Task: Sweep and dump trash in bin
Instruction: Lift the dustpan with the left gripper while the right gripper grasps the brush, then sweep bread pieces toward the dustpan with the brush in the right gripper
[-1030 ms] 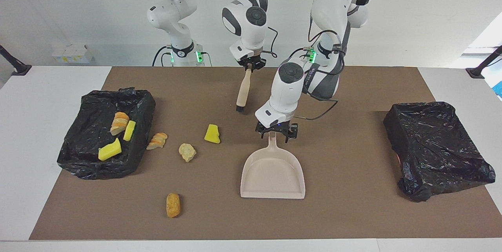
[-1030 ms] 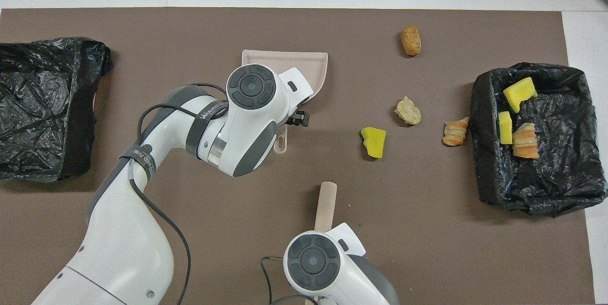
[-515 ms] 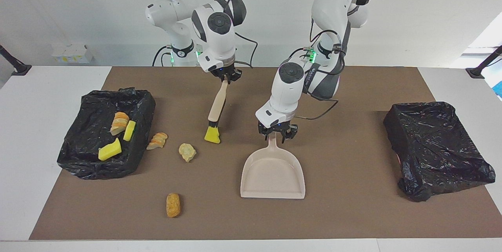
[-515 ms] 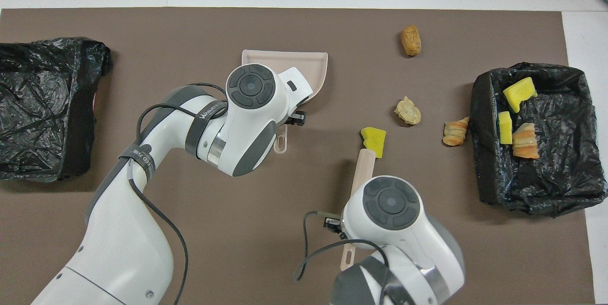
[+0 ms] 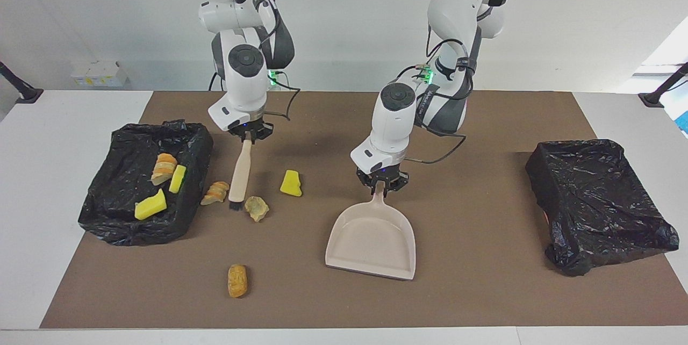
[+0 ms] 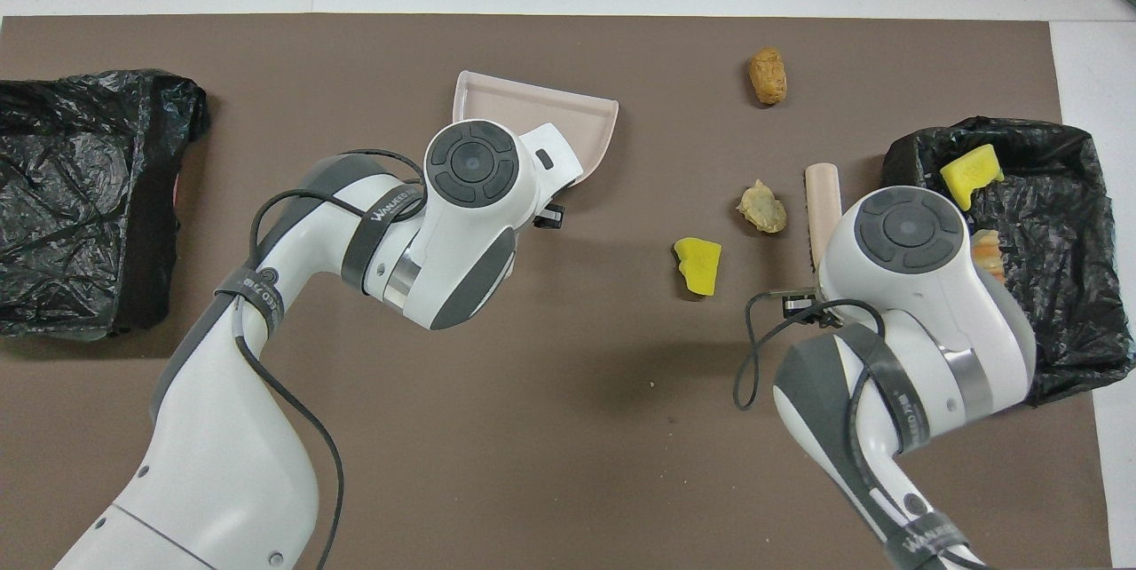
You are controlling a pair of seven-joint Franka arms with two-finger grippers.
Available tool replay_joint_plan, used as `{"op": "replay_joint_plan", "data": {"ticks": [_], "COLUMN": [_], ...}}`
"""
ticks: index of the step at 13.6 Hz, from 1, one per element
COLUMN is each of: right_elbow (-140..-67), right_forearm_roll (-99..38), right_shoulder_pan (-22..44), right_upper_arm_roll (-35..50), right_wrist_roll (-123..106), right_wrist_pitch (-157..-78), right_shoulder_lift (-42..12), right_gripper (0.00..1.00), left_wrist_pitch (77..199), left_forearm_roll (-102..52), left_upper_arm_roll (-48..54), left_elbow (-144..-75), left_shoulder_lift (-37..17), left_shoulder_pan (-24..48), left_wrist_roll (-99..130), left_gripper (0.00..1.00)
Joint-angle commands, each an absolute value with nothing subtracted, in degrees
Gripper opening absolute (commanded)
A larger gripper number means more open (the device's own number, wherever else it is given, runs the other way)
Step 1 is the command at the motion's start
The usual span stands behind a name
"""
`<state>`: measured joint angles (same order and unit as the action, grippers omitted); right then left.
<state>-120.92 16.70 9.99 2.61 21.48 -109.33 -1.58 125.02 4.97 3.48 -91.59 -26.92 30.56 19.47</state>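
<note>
The brown mat carries two black-lined bins, one at the left arm's end and one at the right arm's end beside the right gripper, which is closed on the handle of the beige brush. The left arm, lettered "WANJEED" on its strap, has its left gripper clamped on the handle of the beige dustpan. Of the trash, three pieces lie in the bin beside the right gripper; a pastry piece, a tan lump and a yellow wedge lie around the brush head, and a brown roll well apart.

Lab: robot arms, bare walls
</note>
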Motion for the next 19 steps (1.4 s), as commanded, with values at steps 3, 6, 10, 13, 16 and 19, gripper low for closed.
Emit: {"op": "replay_joint_plan", "data": {"ticks": [3,6,10,13,16,19], "right_elbow": [-121.5,-124.1,-123.0,-119.6,-115.9,-104.6], "right_forearm_roll": [22.4,22.8,20.0,3.6,-2.4,-3.4], "right_shoulder_pan": [5.0,2.9,4.4,5.5,8.1,8.3], "right_upper_arm_roll": [3.4,3.5,4.0,4.0,4.1,4.1], "right_wrist_roll": [15.0,14.2,13.8,10.6,11.5,11.0], "right_wrist_pitch": [-108.9,-114.1,-116.7,-116.5,-113.2,-104.1], "right_shoulder_lift": [-1.9,-3.7,-4.7,-6.8,-7.2,-9.5], "right_gripper": [0.0,0.0,0.0,0.0,0.0,0.0], "left_wrist_pitch": [114.4,110.2,106.5,106.9,107.9,109.2], "left_forearm_roll": [6.5,6.7,7.7,7.8,7.7,7.7], "left_upper_arm_roll": [2.8,2.5,1.8,1.8,2.1,2.0], "left_elbow": [-92.3,-92.4,-92.8,-95.8,-100.9,-103.6], "left_shoulder_lift": [-20.7,-19.8,-19.0,-17.8,-15.1,-13.7], "left_shoulder_pan": [30.4,30.3,30.3,29.5,30.1,30.3], "left_wrist_roll": [2.9,-7.7,-22.7,-30.1,-35.2,-38.1], "left_gripper": [0.0,0.0,0.0,0.0,0.0,0.0]}}
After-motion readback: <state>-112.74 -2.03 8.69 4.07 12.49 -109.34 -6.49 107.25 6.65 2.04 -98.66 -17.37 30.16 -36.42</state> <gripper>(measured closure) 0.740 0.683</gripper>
